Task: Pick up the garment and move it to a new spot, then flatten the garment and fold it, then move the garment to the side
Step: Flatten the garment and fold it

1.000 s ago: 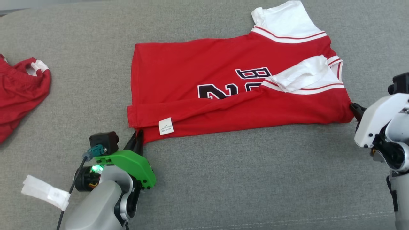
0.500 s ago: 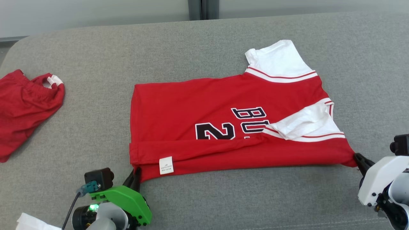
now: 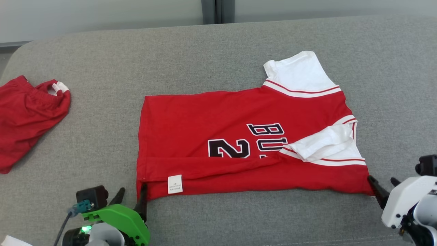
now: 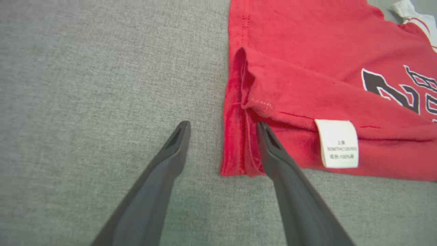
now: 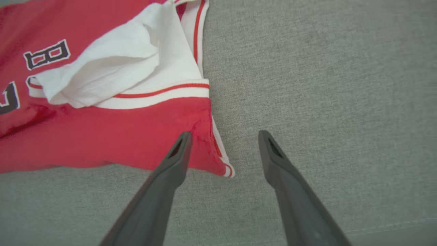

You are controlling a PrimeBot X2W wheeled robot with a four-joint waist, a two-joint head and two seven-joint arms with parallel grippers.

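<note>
Since the last frame my left gripper (image 3: 132, 191), lower left, has let go: fingers apart astride the hem corner of the red basketball jersey with white sleeves (image 3: 218, 126), lying part-folded mid-frame on the grey fabric cushion (image 3: 218, 51). My right gripper (image 3: 382, 180), lower right, is likewise spread at the jersey's right corner.

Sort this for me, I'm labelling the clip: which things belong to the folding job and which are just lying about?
Job in hand:
red jersey
left claw, open at its near left corner
right claw, open at its near right corner

Lying about:
red shorts, crumpled at the far left, apart from the jersey
</note>
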